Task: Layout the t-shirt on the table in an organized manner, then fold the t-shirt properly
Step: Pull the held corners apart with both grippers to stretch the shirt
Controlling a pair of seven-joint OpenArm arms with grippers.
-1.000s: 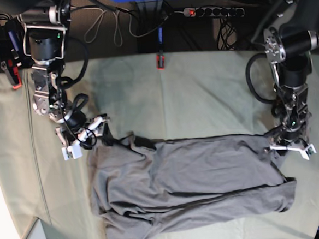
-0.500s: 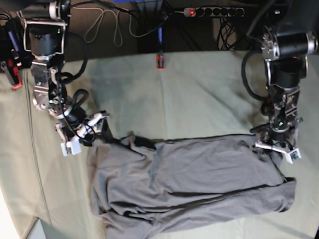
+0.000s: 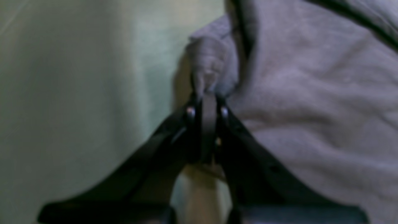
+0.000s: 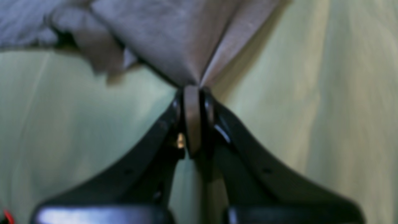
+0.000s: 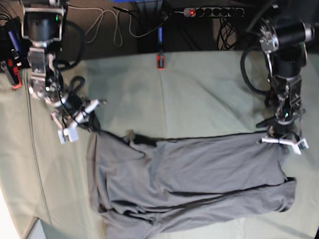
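Grey t-shirt (image 5: 189, 186) lies crumpled on the table (image 5: 201, 94). Left gripper (image 3: 206, 96) pinches 1 fabric corner; right gripper (image 4: 194, 88) pinches another, jaws pressed together on cloth.

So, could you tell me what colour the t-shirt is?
Plain dark grey t-shirt, clearest in the base view.

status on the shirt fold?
Done: both claws are shut on the shirt, left claw and right claw each pinching an edge. In hand: spreading it across the table; it lies wide but wrinkled, lower part bunched. Left: flattening, then all the folds.
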